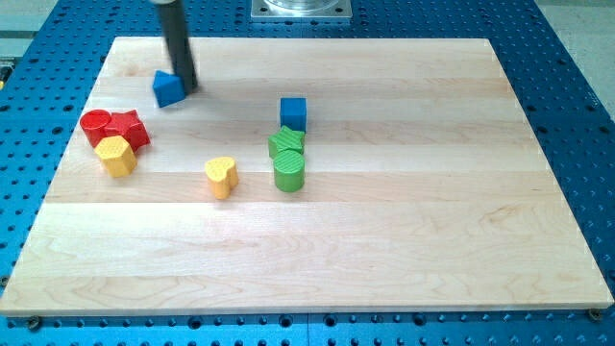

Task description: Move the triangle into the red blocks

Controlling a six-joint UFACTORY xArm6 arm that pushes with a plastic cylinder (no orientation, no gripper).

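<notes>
- The arm ends in a dark rod coming down from the view's top left; there is no grasping tool on it, so nothing can stand wide, narrow or holding, and the rod's lower end, my tip (188,89), rests on the wooden worktop (384,240).
- My tip sits just at the right-hand upper side of the blue triangle (168,88), touching it or very nearly so; I cannot tell for sure whether there is a sliver of gap.
- The blue triangle lies near the worktop's upper left corner, above and a little to the right of the red blocks, apart from them with bare wood between.
- The red cylinder (95,125) and a second red block (129,129) of lumpy, star-like outline sit side by side, touching, at the view's left.
- A yellow block (116,156), roughly hexagonal on top, is pressed up against the bottom of the red pair.
- A yellow heart-shaped block (222,176) stands alone toward the middle, well apart from the left cluster.
- Just left of centre, a blue cube (293,112) stands at the top of a short column; just below it is a green block (285,142) whose shape I cannot make out, and against that one's lower edge a green cylinder (289,170).
- The worktop rests on a blue perforated base (567,58).
</notes>
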